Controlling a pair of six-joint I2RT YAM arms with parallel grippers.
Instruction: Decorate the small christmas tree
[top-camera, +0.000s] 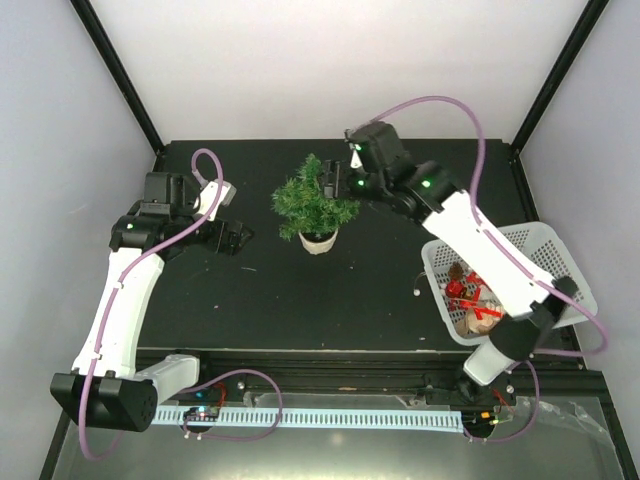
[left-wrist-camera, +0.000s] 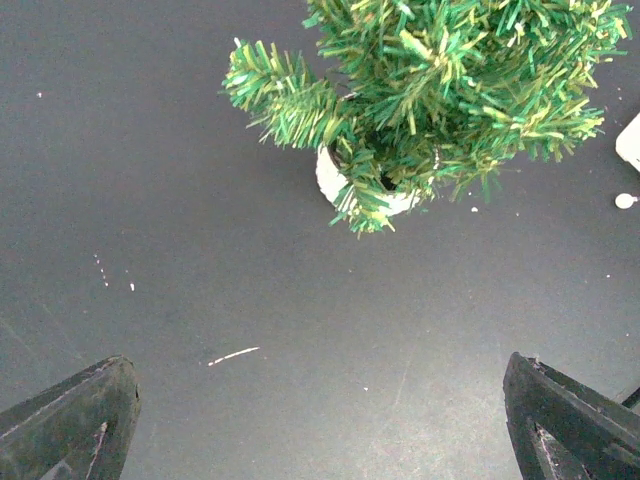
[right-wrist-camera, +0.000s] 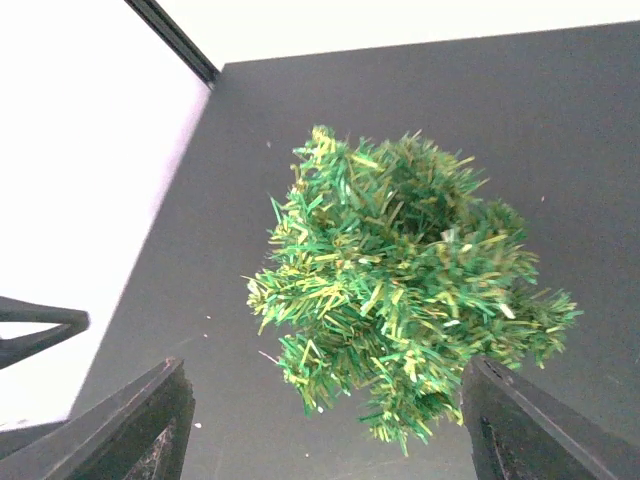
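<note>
The small christmas tree (top-camera: 315, 203) stands in its white pot (top-camera: 319, 240) at the middle of the black table. No ornament shows on its branches in any view. My right gripper (top-camera: 333, 180) hovers at the tree's upper right side. In the right wrist view it (right-wrist-camera: 325, 440) is open, with the green branches (right-wrist-camera: 400, 300) just beyond the fingers and nothing held. My left gripper (top-camera: 233, 240) hovers to the left of the tree. It (left-wrist-camera: 320, 430) is wide open over bare table, with the tree (left-wrist-camera: 440, 90) and pot (left-wrist-camera: 335, 182) well ahead of it.
A white basket (top-camera: 565, 262) at the right edge of the table holds red and brown ornaments (top-camera: 470, 298), under my right arm. A small white speck (top-camera: 415, 292) lies left of the basket. Black frame posts and white walls close in the back and sides.
</note>
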